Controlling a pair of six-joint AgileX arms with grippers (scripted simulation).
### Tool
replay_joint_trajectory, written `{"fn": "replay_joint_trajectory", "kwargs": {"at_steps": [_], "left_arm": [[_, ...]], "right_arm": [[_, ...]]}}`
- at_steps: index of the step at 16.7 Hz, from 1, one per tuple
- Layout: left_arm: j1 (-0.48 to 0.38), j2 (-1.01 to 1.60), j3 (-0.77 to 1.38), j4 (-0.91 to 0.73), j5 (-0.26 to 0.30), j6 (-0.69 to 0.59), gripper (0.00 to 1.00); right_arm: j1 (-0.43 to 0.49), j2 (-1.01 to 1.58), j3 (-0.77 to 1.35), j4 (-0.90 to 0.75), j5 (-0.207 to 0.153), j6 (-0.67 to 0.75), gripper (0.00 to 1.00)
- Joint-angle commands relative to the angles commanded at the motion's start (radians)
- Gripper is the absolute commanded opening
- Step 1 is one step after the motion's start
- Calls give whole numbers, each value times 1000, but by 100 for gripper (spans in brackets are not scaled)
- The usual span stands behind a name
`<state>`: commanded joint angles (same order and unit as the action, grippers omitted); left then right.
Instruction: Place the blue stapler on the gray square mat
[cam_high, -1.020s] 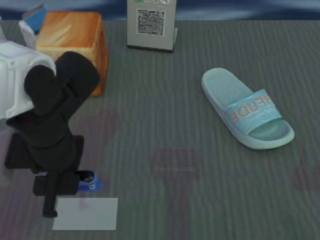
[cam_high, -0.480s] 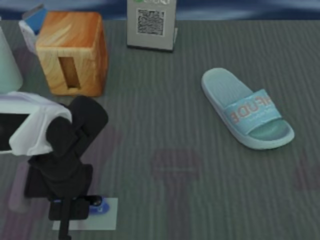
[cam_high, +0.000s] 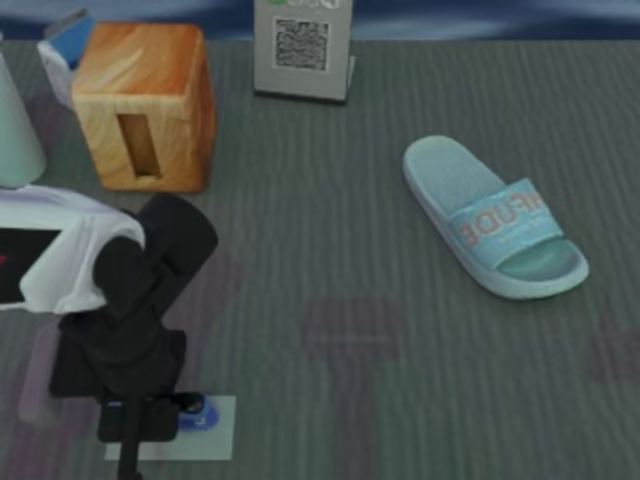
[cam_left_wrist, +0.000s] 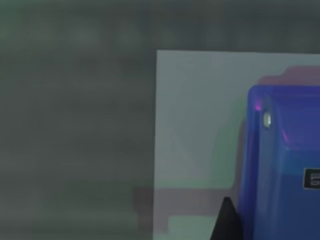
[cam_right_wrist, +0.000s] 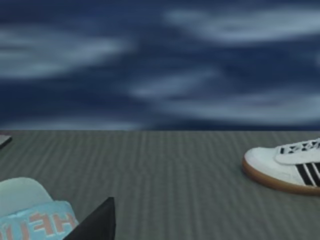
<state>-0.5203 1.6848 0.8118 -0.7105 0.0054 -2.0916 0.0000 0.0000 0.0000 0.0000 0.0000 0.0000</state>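
Note:
The blue stapler is on the gray square mat at the table's near left corner, with one end near the mat's right side. My left gripper comes down over it, shut on the stapler, and its black body hides most of the stapler from above. In the left wrist view the blue stapler fills the side over the pale mat, with one dark fingertip against its flank. My right arm is out of the top view, parked.
A wooden box and a blue-and-white box stand at the back left, beside a pale cone. A QR sign is at the back centre. A light-blue slipper lies right of centre. A white sneaker shows in the right wrist view.
Over the second my left arm carried the stapler from just beyond the mat's far edge onto the mat. In the last half second it has hardly moved.

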Motion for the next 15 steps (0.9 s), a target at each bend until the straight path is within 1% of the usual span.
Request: {"fn": "replay_joint_trajectory", "kwargs": {"at_steps": [9, 10, 15], "left_arm": [[0, 0, 0, 0, 0, 0, 98], [0, 0, 0, 0, 0, 0, 100], [0, 0, 0, 0, 0, 0, 100]], "right_arm": [[0, 0, 0, 0, 0, 0, 100], [0, 0, 0, 0, 0, 0, 100], [0, 0, 0, 0, 0, 0, 100]]}}
